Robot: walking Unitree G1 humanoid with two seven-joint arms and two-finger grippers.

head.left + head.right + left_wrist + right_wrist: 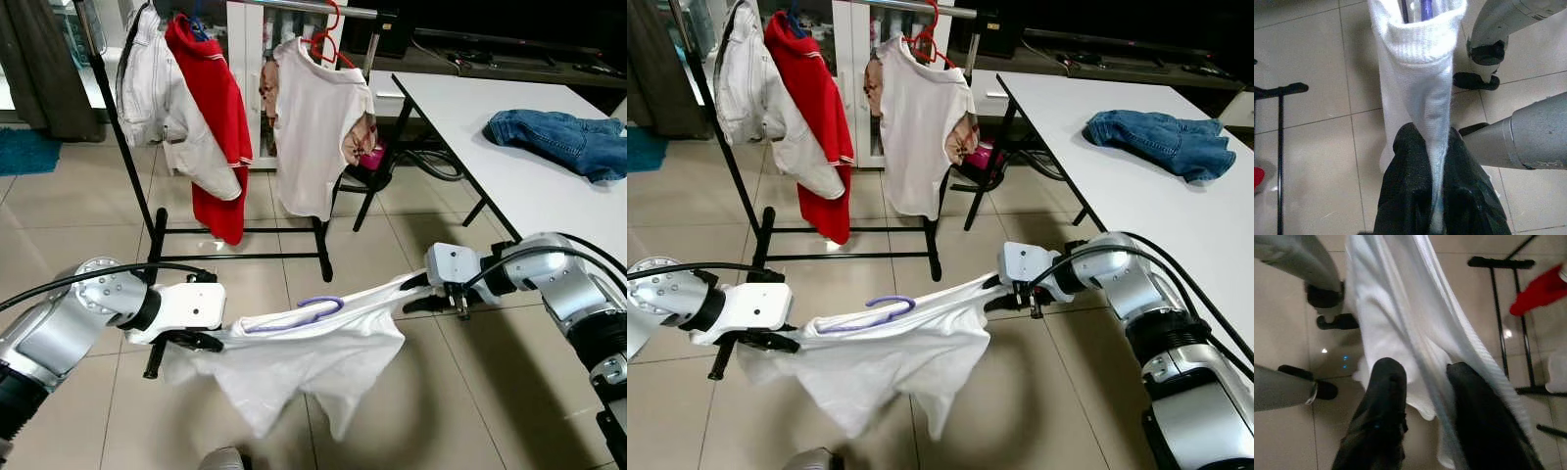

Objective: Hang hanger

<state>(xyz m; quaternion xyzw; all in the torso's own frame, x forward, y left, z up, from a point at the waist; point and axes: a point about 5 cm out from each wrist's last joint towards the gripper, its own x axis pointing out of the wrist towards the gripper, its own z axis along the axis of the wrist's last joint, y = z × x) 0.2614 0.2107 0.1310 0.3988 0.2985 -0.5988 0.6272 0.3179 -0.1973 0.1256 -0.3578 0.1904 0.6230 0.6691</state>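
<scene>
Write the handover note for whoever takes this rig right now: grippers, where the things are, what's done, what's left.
Left gripper: shut on one end of the white shirt.
Right gripper: open around the opposite end; the shirt is stretched between the two above the tiled floor.
Purple hanger: already inside the shirt, hook sticking out of the neck opening.
Clothes rack: ahead, holding a white jacket, a red garment and a white shirt on a red hanger.
Done: shirt is on the hanger.
Left: carry it to the rack, hook the hanger on the rail, release.
</scene>
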